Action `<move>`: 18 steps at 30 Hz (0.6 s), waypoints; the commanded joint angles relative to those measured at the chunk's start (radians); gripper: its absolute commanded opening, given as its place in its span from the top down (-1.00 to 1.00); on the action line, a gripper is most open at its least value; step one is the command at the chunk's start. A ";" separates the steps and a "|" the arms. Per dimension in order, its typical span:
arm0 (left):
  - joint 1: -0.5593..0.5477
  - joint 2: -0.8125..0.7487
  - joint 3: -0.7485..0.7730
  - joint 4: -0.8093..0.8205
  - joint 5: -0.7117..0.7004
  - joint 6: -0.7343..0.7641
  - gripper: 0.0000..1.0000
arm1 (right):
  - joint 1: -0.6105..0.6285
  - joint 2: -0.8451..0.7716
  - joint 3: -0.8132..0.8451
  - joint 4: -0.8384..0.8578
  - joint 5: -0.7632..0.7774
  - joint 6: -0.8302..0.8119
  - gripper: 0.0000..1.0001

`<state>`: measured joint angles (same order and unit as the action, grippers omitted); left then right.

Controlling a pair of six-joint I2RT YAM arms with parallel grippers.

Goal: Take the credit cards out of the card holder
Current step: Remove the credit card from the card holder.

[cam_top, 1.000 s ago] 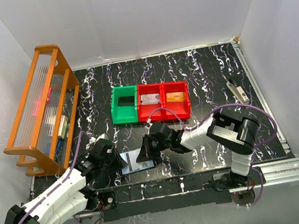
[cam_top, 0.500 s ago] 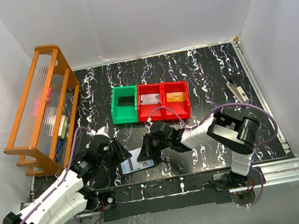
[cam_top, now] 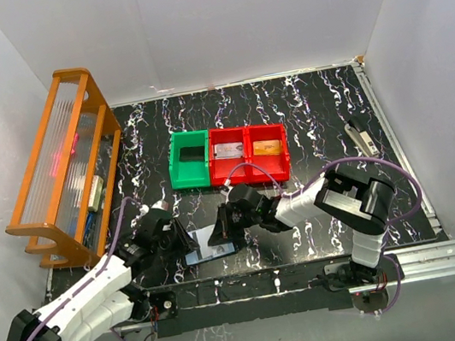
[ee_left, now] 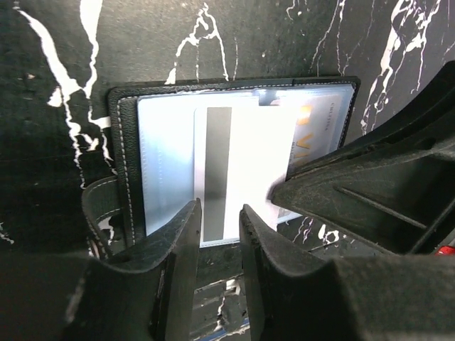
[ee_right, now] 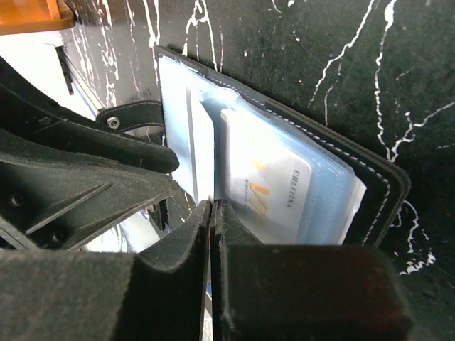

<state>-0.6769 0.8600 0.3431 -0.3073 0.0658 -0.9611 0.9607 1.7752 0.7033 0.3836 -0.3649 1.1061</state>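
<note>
The card holder (cam_top: 206, 250) lies open on the black marble table, dark leather around light-blue sleeves (ee_left: 167, 156). A white credit card (ee_left: 245, 163) with a grey stripe sticks partly out of a sleeve toward my right gripper. My left gripper's jaws stand a little open, astride that card's near edge. Another card with orange lettering (ee_right: 274, 188) sits inside a sleeve. My right gripper (ee_right: 213, 206) is shut on the edge of the white card with the grey stripe. In the top view the left gripper (cam_top: 186, 244) and right gripper (cam_top: 224, 238) flank the holder.
Behind the holder stand a green bin (cam_top: 190, 161) with a dark card in it and two red bins (cam_top: 249, 153) holding a grey and an orange card. A wooden rack (cam_top: 62, 162) lines the left side. A small object (cam_top: 361, 139) lies far right.
My left arm swung its wrist up and toward the holder half a second ago, then settled back low beside it. The right arm and the holder stayed put.
</note>
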 commanded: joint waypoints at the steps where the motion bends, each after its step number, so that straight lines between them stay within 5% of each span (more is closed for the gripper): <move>1: -0.001 -0.020 -0.006 -0.084 -0.063 -0.002 0.46 | -0.002 -0.017 -0.021 0.097 0.001 0.013 1.00; 7: -0.001 0.094 0.016 -0.087 -0.075 0.001 0.63 | -0.003 0.022 0.033 0.104 0.001 0.022 0.82; 12: -0.001 0.035 -0.015 -0.100 -0.078 -0.001 0.65 | -0.002 0.069 0.040 0.183 -0.022 0.054 0.72; 18: -0.001 -0.003 -0.028 -0.122 -0.084 -0.021 0.65 | -0.002 0.037 0.056 0.102 0.026 0.023 0.97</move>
<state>-0.6769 0.8742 0.3382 -0.3527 0.0128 -0.9737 0.9611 1.8473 0.7238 0.4892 -0.3805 1.1515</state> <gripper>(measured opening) 0.176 0.052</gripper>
